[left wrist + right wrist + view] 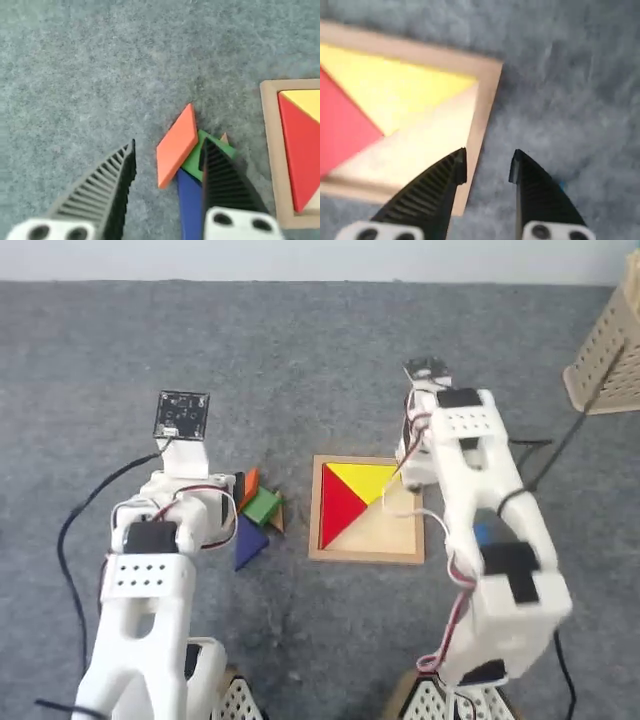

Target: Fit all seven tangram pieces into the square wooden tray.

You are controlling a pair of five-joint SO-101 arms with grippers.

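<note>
The square wooden tray (365, 551) lies between the arms and holds a yellow triangle (365, 479) and a red triangle (340, 506). To its left is a loose heap: an orange parallelogram (176, 145), a green piece (196, 156), a blue triangle (189, 202) and a small tan triangle (224, 138). My left gripper (168, 145) is open just over this heap, with the orange parallelogram between its fingers. My right gripper (489, 154) is open above the tray's right rim (481, 125), holding nothing.
A bit of light blue (483, 533) shows on the grey carpet under the right arm, right of the tray. A perforated beige basket (610, 350) stands at the far right. Black cables trail beside both arms.
</note>
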